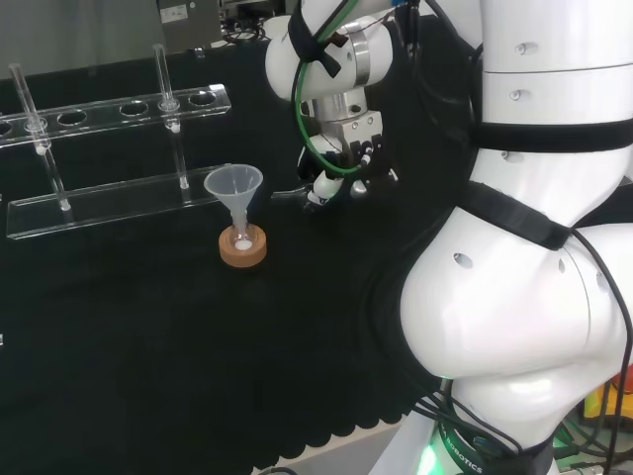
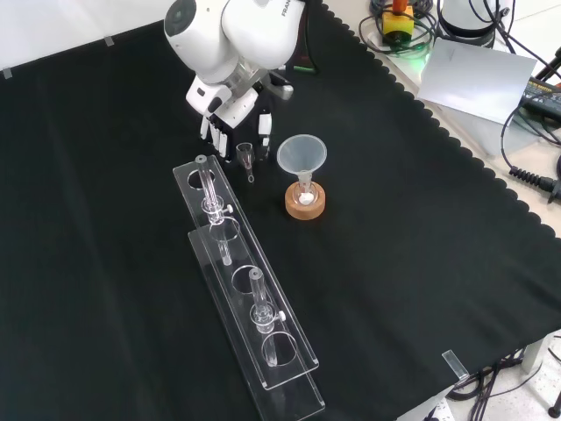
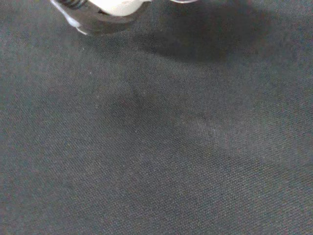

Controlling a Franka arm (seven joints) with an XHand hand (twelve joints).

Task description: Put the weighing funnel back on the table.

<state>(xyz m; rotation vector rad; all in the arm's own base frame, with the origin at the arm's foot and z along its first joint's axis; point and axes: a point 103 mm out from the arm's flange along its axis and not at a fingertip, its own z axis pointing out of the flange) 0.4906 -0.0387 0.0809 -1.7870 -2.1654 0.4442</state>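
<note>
Only maker's lettering shows, on the arm's white link (image 2: 279,10) and on the arm's base (image 1: 473,447).

The hand (image 2: 230,112) is seen low over the worktop (image 2: 105,219), with the weighing funnel (image 2: 246,155) just beneath it, set between a clear rack (image 2: 235,260) and the funnel (image 2: 302,154), which is stood over a cork ring (image 2: 305,207).

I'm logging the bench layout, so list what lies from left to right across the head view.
From the left: clear tube rack → funnel standing on its cork ring → hand → the arm's white links.
</note>
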